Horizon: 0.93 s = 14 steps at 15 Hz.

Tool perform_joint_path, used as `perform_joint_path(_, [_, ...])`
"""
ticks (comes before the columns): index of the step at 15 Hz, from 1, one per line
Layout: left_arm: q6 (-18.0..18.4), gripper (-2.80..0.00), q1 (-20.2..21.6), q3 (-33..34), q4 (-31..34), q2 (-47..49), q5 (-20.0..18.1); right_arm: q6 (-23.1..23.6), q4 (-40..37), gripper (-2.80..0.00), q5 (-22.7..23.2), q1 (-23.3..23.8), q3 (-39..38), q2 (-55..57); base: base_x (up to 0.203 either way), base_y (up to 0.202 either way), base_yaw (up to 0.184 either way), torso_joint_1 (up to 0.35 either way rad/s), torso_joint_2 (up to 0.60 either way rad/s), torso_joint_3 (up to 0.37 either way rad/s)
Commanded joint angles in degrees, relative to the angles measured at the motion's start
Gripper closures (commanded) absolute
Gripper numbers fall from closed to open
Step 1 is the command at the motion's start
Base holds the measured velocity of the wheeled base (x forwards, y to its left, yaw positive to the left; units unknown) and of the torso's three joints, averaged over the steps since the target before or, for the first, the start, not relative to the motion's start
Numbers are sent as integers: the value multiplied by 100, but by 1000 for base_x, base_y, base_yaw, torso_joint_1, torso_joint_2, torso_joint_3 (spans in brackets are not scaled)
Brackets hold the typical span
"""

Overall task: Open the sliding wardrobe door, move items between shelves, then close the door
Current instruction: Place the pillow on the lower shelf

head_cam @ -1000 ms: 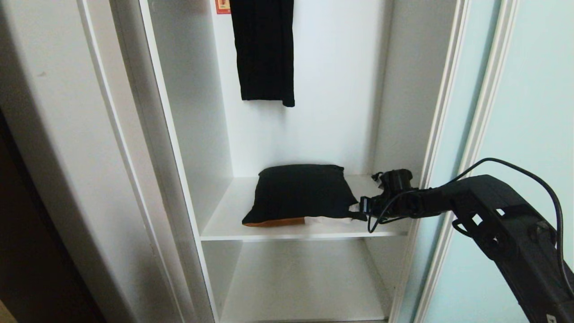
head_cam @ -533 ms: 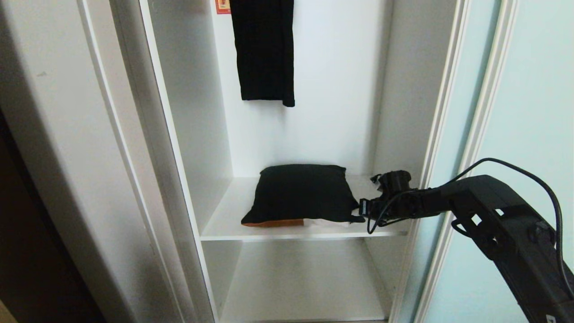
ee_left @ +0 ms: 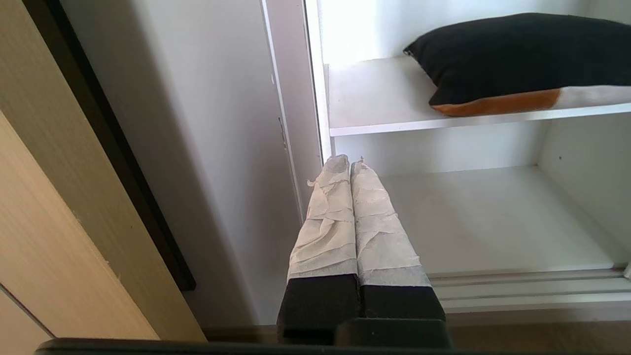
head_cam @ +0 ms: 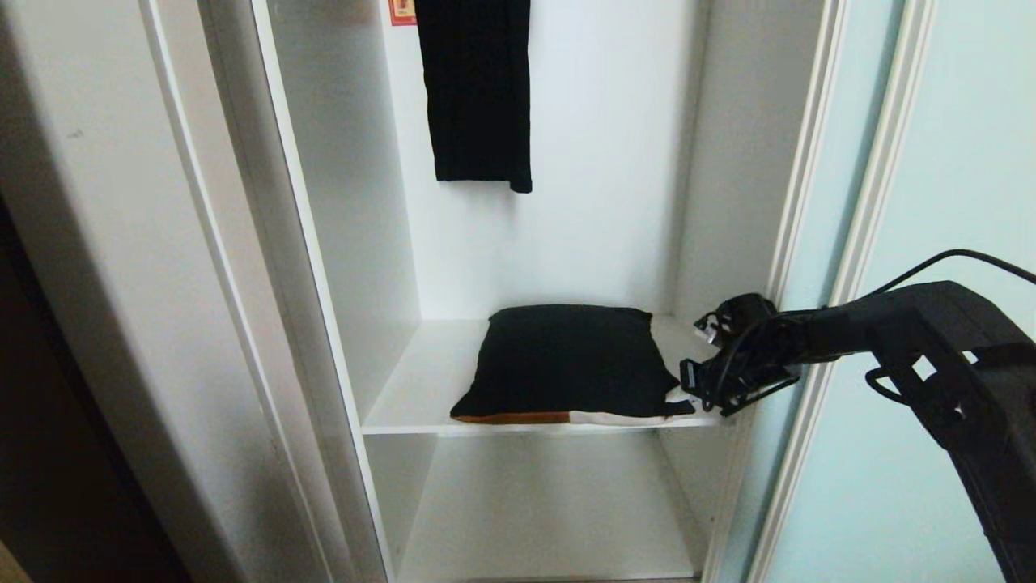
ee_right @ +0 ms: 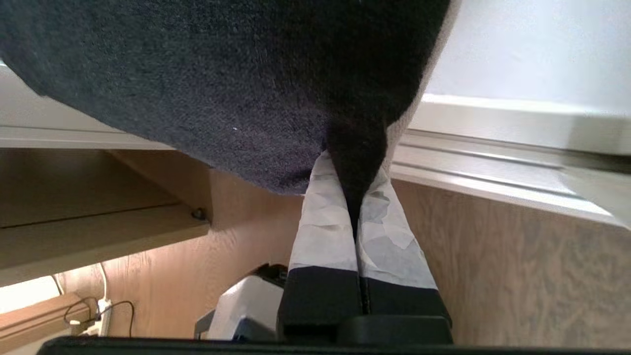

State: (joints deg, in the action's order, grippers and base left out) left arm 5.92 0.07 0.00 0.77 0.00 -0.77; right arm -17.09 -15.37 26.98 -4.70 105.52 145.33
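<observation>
A: Where, the black bundle (head_cam: 571, 360)?
B: Flat on upper shelf (head_cam: 421, 380), centre; lower shelf (head_cam: 534, 518) at 6 o'clock.
A: Grip?
B: Right gripper (head_cam: 686, 394) clamped on corner at 3 o'clock. Left gripper (ee_left: 349, 165) closed, empty.
A: Handling?
B: Probably soft, light; likely to sag from corner.
</observation>
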Motion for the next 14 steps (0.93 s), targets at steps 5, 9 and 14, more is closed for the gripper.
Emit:
perform_joint_path(5, [-32,0,1,9,2,9,6,99,25,0,18,22,-814,-665,0,0,0,0,0,0])
perform_joint_path(9, [-75,0,1,9,-1,9,-6,250,26,0,27,22,-1016,-770,0,0,0,0,0,0])
perform_joint_path(14, [2,0,1,-101,74,126,21,258,34,0,44,22,-990,-708,0,0,0,0,0,0])
